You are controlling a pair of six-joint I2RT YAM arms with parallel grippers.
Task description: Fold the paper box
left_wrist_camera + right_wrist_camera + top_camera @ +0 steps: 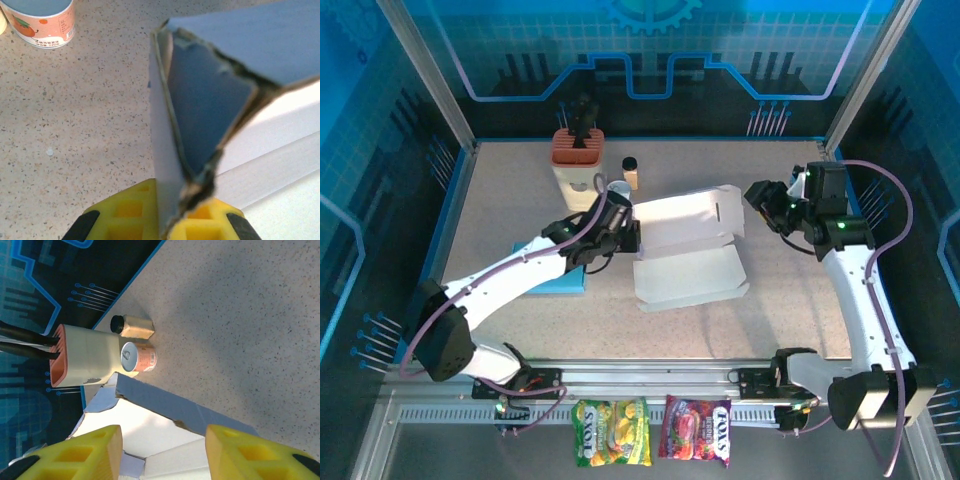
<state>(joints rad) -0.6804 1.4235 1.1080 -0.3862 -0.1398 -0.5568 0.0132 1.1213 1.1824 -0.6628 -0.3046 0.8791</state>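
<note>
The left arm (510, 275) stretches from its base at 7 o'clock toward 1 o'clock, low over the worktop (520, 200), and ends near the centre. The left gripper (172, 227) has its yellow fingers (125, 217) pressed together on a flap of the paper box (162, 165). The right arm (865, 300) rises along the 3 o'clock edge, its wrist bent toward 9 o'clock. The right gripper (165, 452) holds its fingers partly open, gripping nothing.

Built in white shells (510, 270) with black joints; trailed by lilac cables (911, 210); tipped with yellow fingers (90, 455), hollow-celled; lit green, seemingly, near the right wrist.
</note>
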